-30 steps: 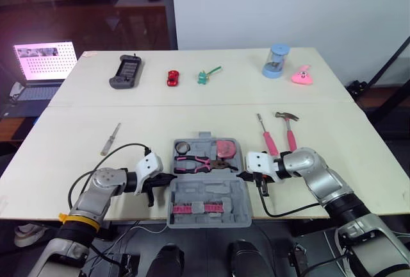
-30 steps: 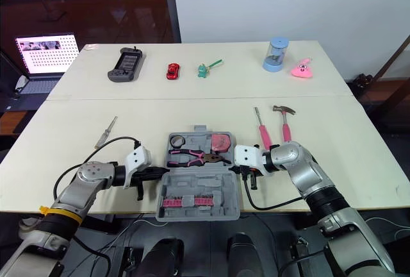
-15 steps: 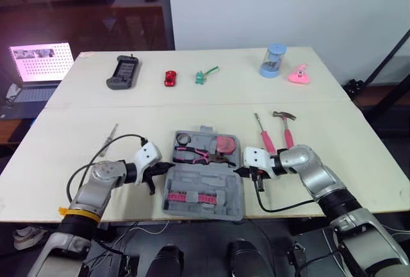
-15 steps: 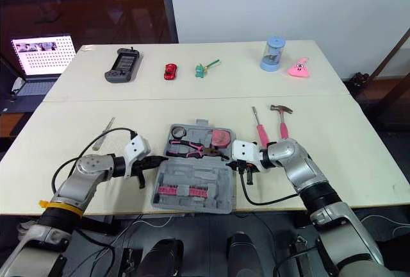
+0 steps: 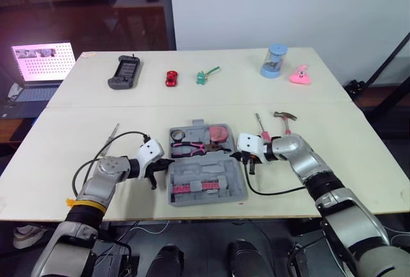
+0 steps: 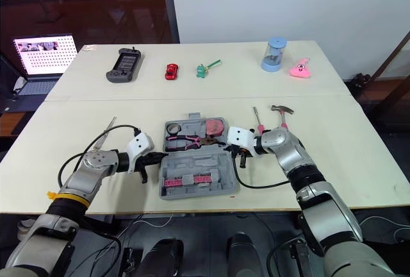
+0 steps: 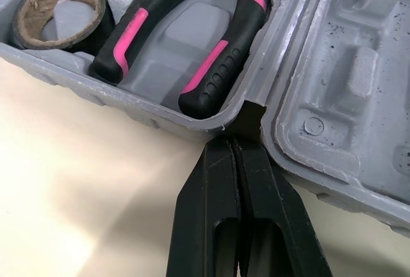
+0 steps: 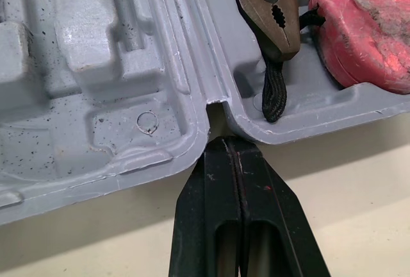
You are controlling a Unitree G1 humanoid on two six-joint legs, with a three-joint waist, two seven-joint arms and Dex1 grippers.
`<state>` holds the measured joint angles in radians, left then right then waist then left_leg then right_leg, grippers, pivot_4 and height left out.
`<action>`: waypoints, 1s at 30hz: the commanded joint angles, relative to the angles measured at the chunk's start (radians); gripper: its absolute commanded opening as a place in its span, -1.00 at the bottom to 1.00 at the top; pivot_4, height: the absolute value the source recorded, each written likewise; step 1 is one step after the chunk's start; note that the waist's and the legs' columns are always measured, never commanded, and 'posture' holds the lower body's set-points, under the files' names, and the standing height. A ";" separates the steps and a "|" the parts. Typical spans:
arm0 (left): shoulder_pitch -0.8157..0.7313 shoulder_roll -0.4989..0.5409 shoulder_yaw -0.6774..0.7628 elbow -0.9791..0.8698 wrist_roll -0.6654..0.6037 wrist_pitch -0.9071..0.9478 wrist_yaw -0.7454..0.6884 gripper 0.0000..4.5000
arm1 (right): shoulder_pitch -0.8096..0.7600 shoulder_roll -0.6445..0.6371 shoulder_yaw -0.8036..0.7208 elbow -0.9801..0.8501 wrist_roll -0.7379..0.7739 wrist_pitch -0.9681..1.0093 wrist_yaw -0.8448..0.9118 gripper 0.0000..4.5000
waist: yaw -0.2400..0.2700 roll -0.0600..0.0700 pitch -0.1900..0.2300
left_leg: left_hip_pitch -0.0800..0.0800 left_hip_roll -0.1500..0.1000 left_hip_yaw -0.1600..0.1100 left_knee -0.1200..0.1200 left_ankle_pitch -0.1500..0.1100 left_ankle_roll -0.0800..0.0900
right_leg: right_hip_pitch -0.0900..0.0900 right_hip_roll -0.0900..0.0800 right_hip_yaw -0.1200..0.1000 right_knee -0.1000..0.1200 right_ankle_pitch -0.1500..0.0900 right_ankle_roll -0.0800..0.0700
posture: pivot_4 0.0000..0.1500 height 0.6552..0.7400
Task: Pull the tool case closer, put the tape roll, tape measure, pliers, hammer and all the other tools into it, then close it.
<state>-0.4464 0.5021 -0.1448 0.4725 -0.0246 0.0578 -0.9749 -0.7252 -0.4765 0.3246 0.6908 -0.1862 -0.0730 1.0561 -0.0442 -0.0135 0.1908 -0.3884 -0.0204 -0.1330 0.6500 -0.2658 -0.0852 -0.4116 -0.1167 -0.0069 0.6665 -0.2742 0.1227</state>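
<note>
The grey tool case (image 5: 209, 198) lies open on the near middle of the table. Its far half holds the tape roll (image 5: 177, 136), the pink-handled pliers (image 5: 194, 147) and the pink tape measure (image 5: 221, 133). My left gripper (image 5: 164, 163) is shut, its tips at the hinge notch on the case's left side. At the right-side hinge notch, my right gripper (image 5: 241, 157) is likewise shut. A pink-handled hammer (image 5: 284, 118) and a pink screwdriver (image 5: 260, 125) lie right of the case, partly hidden by my right arm. A thin silver tool (image 5: 113, 132) rests to the left.
Along the far table stand a game controller (image 5: 125, 72), a red toy car (image 5: 172, 77), a green toy (image 5: 205, 75), a blue cylinder (image 5: 273, 61) and a pink toy (image 5: 300, 76). A laptop (image 5: 41, 62) sits beyond the left edge.
The case has slid away from the near table edge, farther onto the table and nearer the hammer. Both shut grippers moved with it at its hinge notches.
</note>
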 commanded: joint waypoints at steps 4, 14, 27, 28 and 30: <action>-0.037 -0.034 -0.020 -0.012 0.005 -0.028 0.004 -0.99 | 0.006 0.033 0.014 -0.018 -0.006 0.003 -0.004 -1.00 | 0.000 0.000 0.000 | 0.000 0.000 0.000 0.000 0.000 0.000 | 0.000 0.000 0.000 0.000 0.000 0.000 | 1.00 -0.17; -0.030 -0.047 -0.017 -0.012 0.017 -0.026 0.030 -0.99 | 0.111 0.008 0.028 -0.156 -0.005 0.101 0.045 -1.00 | 0.004 0.000 -0.001 | 0.000 0.000 0.000 0.000 0.000 0.000 | 0.001 0.000 0.000 0.000 0.000 0.000 | 1.00 -0.17; -0.031 -0.057 -0.021 -0.012 0.027 -0.029 0.026 -0.99 | 0.079 -0.002 0.025 -0.089 -0.051 0.079 -0.003 -1.00 | 0.004 -0.001 -0.002 | 0.004 0.000 0.000 0.000 0.000 0.000 | 0.004 0.000 0.000 0.000 0.000 0.000 | 1.00 -0.17; -0.031 -0.058 -0.020 -0.011 0.027 -0.028 0.026 -0.99 | 0.075 0.000 0.026 -0.083 -0.051 0.076 -0.003 -1.00 | 0.004 -0.001 -0.002 | 0.004 0.000 0.000 0.000 0.000 0.000 | 0.004 0.000 0.000 0.000 0.000 0.000 | 1.00 -0.17; -0.034 -0.057 -0.018 -0.006 0.029 -0.028 0.028 -0.99 | 0.069 0.002 0.028 -0.076 -0.051 0.074 -0.002 -1.00 | 0.003 -0.001 -0.002 | 0.004 0.000 0.000 0.000 0.000 0.000 | 0.005 0.000 0.000 0.000 0.000 0.000 | 1.00 -0.17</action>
<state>-0.4598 0.4674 -0.1437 0.4889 0.0104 0.0528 -0.9426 -0.6633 -0.4955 0.3117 0.5916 -0.2140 -0.0047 1.0583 -0.0408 -0.0146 0.1887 -0.3839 -0.0207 -0.1332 0.6500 -0.2658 -0.0850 -0.4069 -0.1168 -0.0069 0.6661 -0.2741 0.1229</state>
